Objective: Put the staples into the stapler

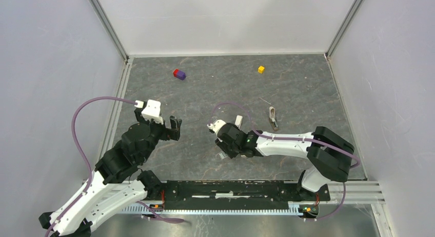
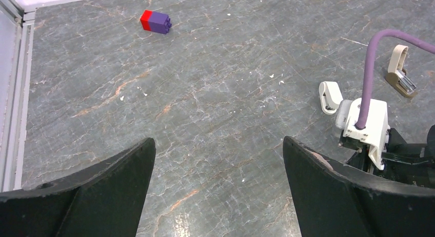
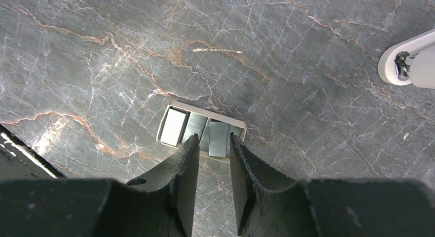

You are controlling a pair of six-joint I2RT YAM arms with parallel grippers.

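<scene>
- The stapler [image 1: 273,118] lies opened out on the grey surface [image 1: 215,88], and neither pincer touches it.
- Left of the stapler, nearer the arm bases, the right pincer [image 3: 211,137] points down over staples [image 3: 174,125] in a small tray [image 3: 205,112]. Its fingers are narrowly parted, and whether it grips a strip cannot be told.
- Further left of the stapler, the left pincer [image 2: 218,160] hangs released, fingers wide apart.
- A yellow cube [image 1: 261,69] sits beyond the stapler.

grey orange-veined table [image 1: 308,83], red-and-purple block [image 1: 179,74], yellow cube [image 1: 261,69], silvery staples [image 3: 173,125].
</scene>
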